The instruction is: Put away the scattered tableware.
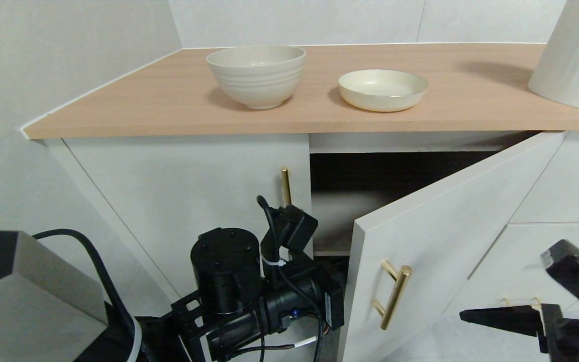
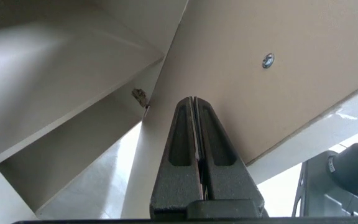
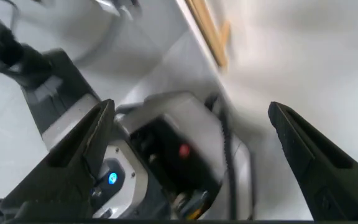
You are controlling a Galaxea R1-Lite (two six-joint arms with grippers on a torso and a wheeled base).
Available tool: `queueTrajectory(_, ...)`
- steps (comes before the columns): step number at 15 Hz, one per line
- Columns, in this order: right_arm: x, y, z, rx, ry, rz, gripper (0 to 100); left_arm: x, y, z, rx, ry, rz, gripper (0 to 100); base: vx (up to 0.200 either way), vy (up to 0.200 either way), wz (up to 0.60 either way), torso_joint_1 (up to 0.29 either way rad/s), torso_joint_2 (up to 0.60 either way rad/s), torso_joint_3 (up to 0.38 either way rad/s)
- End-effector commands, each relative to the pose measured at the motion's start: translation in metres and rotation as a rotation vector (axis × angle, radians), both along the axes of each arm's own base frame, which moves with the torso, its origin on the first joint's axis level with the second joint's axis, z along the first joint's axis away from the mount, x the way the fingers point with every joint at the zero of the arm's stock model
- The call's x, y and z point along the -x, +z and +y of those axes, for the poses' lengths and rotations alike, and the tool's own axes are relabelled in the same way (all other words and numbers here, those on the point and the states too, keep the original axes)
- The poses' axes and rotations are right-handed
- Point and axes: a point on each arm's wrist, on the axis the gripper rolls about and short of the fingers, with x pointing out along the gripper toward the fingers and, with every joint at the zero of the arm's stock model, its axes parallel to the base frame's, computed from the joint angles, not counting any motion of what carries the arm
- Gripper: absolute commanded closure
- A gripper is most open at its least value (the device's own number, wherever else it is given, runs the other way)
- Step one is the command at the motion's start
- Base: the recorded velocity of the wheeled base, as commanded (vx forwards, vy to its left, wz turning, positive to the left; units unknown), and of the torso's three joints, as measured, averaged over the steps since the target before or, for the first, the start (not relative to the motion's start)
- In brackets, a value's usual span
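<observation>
A deep ribbed cream bowl (image 1: 257, 75) and a shallow cream dish (image 1: 382, 89) stand side by side on the wooden counter (image 1: 133, 110). Below them the right cabinet door (image 1: 440, 236) hangs open, its gold handle (image 1: 392, 294) facing me. My left gripper (image 2: 193, 99) is shut on nothing, its tips near the inner face of that door (image 2: 278, 81) at the cabinet opening. My right gripper (image 3: 191, 118) is open, low and to the right of the door; one of its fingers (image 1: 495, 318) points left toward the handle.
A white ribbed cylinder (image 1: 576, 55) stands at the counter's right. The left cabinet door (image 1: 184, 191) is closed, with a gold handle (image 1: 285, 185). A shelf (image 1: 332, 221) shows inside the dark opening. Drawer fronts (image 1: 566, 186) lie to the right.
</observation>
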Motion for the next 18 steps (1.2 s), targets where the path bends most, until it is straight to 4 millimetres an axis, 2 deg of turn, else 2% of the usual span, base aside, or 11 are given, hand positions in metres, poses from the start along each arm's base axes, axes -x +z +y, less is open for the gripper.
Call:
queueTrajectory(1, 0.009, 0.017, -0.008, -0.060, 0.002, -0.076, 0, 0.001, 0.001, 0.000, 0.003, -0.004, -0.004, 100, 0.000, 0.000, 0.00, 0.000, 0.00, 0.000)
queueTrajectory(6, 0.009, 0.016, -0.007, -0.055, 0.003, -0.071, 0, -0.002, 0.009, -0.009, 0.007, -0.053, -0.007, 100, 0.000, 0.000, 0.00, 0.000, 0.00, 0.000)
queueTrajectory(11, 0.009, 0.015, -0.008, -0.051, 0.003, -0.066, 0, -0.009, 0.014, -0.020, -0.013, -0.062, 0.012, 100, -0.200, 0.000, 0.00, 0.002, 0.00, 0.002)
queueTrajectory(12, 0.009, 0.015, -0.008, -0.050, 0.003, -0.065, 0, -0.011, 0.012, -0.028, -0.010, -0.082, 0.010, 100, -0.200, 0.000, 0.00, 0.002, 0.00, 0.007)
queueTrajectory(18, 0.010, 0.014, -0.009, -0.051, 0.003, -0.066, 0, -0.016, 0.008, -0.037, -0.017, -0.090, 0.017, 100, 0.000, 0.000, 0.00, 0.000, 0.00, 0.000)
